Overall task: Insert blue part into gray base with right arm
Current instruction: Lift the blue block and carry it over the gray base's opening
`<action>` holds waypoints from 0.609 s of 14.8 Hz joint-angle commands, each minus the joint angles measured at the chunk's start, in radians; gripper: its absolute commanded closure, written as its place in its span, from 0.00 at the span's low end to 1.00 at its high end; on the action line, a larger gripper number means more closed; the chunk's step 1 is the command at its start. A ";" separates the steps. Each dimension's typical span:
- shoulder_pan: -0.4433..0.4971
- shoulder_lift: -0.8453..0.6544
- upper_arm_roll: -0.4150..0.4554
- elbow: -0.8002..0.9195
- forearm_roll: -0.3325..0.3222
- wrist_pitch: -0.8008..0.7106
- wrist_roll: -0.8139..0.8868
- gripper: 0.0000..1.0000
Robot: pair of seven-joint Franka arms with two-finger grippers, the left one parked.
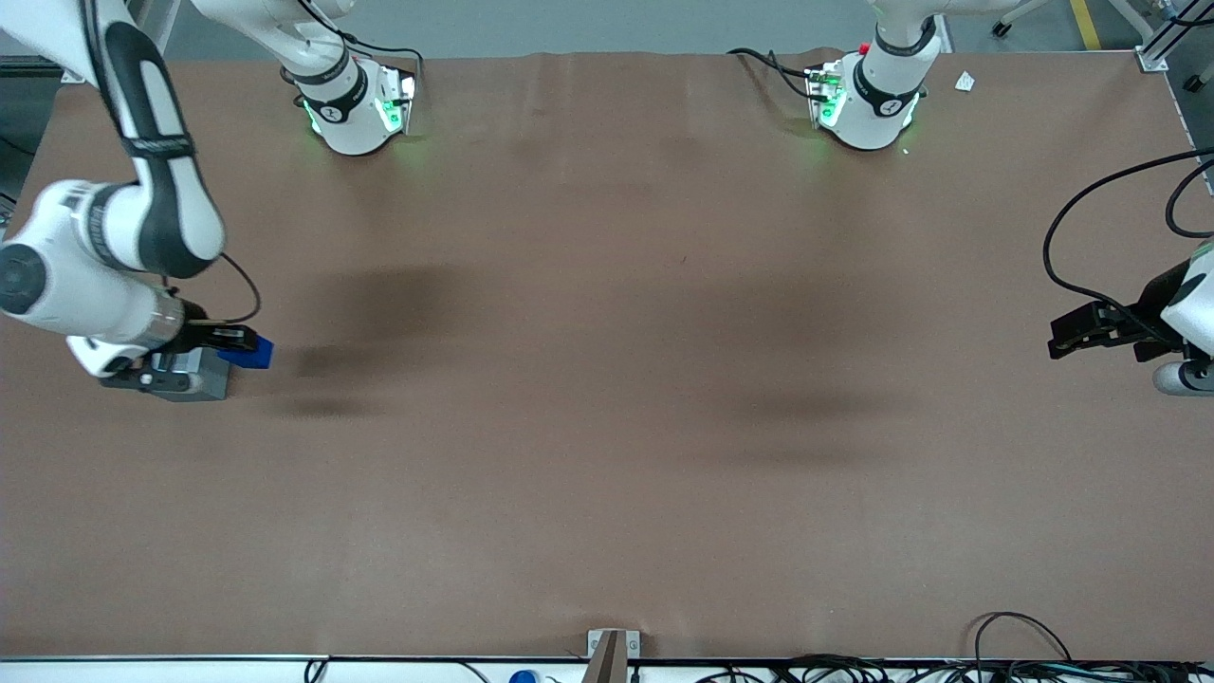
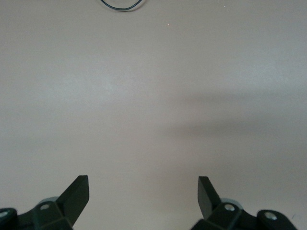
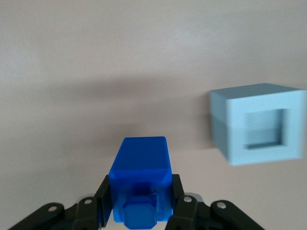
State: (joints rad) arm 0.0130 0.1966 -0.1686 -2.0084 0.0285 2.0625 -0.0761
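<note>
My right arm's gripper (image 1: 235, 341) is shut on the blue part (image 1: 254, 354) and holds it well above the brown table, at the working arm's end. In the right wrist view the black fingers (image 3: 103, 196) clamp the blue part (image 3: 140, 175) from both sides, with its narrower stub pointing toward the camera. The gray base (image 1: 211, 377) stands on the table right beside the blue part, partly covered by the wrist. In the right wrist view the gray base (image 3: 259, 124) shows its square socket, empty, and lies off to one side of the blue part.
Two arm pedestals (image 1: 356, 109) (image 1: 868, 100) stand along the table's edge farthest from the camera. The parked gripper (image 1: 1091, 332) hangs at the parked arm's end. A white scrap (image 1: 965, 82) lies near that pedestal. A bracket (image 1: 612, 650) and cables line the near edge.
</note>
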 commanded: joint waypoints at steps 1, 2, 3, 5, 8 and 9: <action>-0.085 -0.034 0.011 0.033 -0.021 -0.050 -0.092 0.95; -0.120 -0.036 0.011 0.033 -0.021 -0.044 -0.144 0.95; -0.151 -0.031 0.011 0.033 -0.021 -0.032 -0.199 0.95; -0.189 -0.028 0.011 0.028 -0.021 0.013 -0.269 0.95; -0.226 -0.011 0.012 0.022 -0.021 0.065 -0.329 0.95; -0.235 0.003 0.011 0.020 -0.021 0.079 -0.344 0.95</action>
State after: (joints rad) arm -0.1973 0.1853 -0.1740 -1.9756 0.0241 2.1074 -0.3873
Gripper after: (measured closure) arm 0.489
